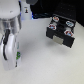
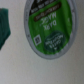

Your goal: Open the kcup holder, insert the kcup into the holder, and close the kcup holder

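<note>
White counter (image 1: pixel 42 62) carries the kcup holder (image 1: pixel 61 31) upper right; kcup (image 2: pixel 49 27) lies below the tool, jaw state indeterminable. Risk: off-centre descent tips the pod.

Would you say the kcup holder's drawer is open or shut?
Shut: the kcup holder has its drawer pushed in, pod slots exposed from above.

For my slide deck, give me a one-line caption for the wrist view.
Wrist camera close over the kcup, its green printed lid filling the frame above a pale surface.
</note>
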Controlling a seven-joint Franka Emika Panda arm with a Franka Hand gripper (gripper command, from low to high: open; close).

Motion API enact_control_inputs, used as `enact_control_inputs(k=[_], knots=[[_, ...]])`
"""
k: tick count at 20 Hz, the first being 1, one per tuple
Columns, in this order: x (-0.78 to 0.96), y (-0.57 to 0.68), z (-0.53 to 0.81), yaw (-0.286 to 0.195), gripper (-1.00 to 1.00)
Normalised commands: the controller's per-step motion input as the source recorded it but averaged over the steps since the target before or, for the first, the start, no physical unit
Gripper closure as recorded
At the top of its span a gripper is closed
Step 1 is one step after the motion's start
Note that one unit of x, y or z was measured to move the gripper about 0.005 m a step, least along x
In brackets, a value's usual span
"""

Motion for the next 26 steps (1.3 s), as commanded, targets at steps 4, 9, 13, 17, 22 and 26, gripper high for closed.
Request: enact_control_inputs(k=[4,9,13,17,22,26], knots=[[-0.02,-0.09,-0.2,-0.159,-1.0],[0.0,-0.11,-0.07,-0.128,1.0],[0.07,-0.06,-0.01,-0.122,1.0],[0.1,-0.02,0.08,-0.097,1.0],[0.07,0.0,0.19,-0.078,1.0],[0.06,0.09,0.46,-0.046,1.0]])
